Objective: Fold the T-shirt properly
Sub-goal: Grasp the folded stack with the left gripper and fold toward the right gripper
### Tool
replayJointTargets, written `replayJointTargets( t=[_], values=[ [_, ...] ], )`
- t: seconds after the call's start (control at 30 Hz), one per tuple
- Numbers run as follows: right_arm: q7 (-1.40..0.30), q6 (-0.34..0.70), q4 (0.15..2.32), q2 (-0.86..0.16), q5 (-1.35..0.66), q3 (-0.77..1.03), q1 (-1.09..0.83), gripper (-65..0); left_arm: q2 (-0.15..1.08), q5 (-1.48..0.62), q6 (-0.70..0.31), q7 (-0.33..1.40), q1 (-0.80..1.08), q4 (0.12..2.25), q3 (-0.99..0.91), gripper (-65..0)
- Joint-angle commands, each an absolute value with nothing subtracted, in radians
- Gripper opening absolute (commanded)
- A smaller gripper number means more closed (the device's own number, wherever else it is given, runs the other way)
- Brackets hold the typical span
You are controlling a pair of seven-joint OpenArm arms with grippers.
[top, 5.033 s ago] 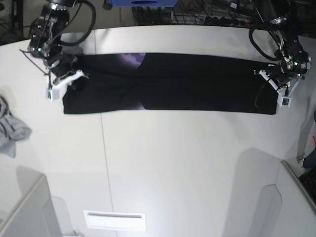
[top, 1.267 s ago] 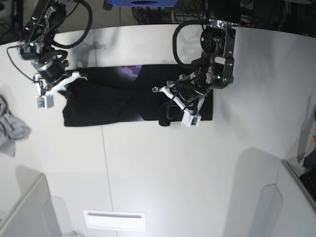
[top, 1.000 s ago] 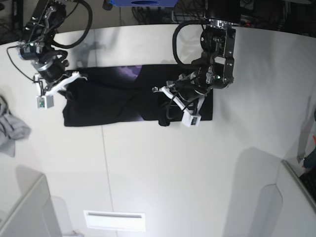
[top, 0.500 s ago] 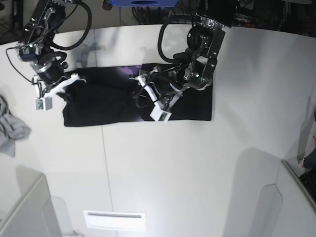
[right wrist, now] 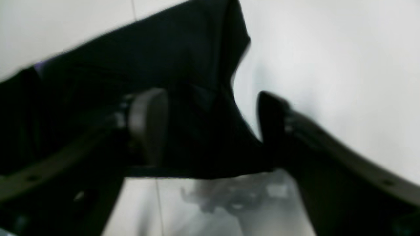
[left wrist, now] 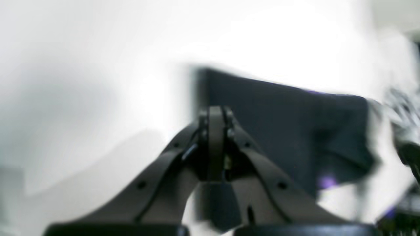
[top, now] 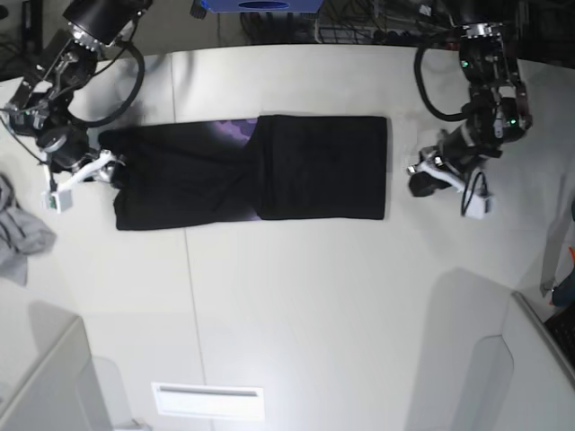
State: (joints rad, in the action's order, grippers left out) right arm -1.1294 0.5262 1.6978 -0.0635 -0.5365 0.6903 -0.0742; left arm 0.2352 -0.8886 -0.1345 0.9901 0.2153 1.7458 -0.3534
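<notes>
Left wrist: left tool (left wrist: 215, 123) pressed together, empty, beside the black cotton T-shirt (left wrist: 282, 131).
Right wrist: right tool (right wrist: 210, 127) spread, cloth corner below jaws.
Base: shirt half-folded on white bench (top: 314, 296); grip left edge squarely, fold toward the doubled part.

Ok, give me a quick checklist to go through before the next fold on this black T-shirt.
1. First fold laid flat: ok. One end of the T-shirt lies doubled over the middle, edges roughly square.
2. Left gripper clear of the cloth: ok. It is shut, empty, over bare table beside the folded edge.
3. Right gripper placed for a grasp: ok. Its jaws stand open at the unfolded end.
4. Cloth pinched by the right gripper: not ok. Fabric lies below the jaws, but they have not closed.
5. Unfolded end smooth: cannot tell. The wrist view is blurred, and the end looks bunched.
6. Grey cloth out of the way: ok.
</notes>
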Motion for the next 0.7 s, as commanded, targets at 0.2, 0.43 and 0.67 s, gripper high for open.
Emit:
replayJointTargets(
  t=[0.2,0.43,0.67],
  values=[
    [-1.066,0.553,1.38,-0.196,-0.549,0.697,0.051,-20.0,0.3,-0.753,-0.151,0.977,0.278,1.735,-0.43,-65.0],
    [-1.127,0.656,1.383,-0.186,-0.595,0.708,0.054,-21.6,0.191,-0.527,-0.257,0.977,0.271,1.713,-0.429,-65.0],
    [-1.178,0.657,1.465,-0.18,-0.601,0.708,0.065,-23.9,0.136,-0.423,-0.314,0.975,0.266,1.713,-0.429,-65.0]
  ],
)
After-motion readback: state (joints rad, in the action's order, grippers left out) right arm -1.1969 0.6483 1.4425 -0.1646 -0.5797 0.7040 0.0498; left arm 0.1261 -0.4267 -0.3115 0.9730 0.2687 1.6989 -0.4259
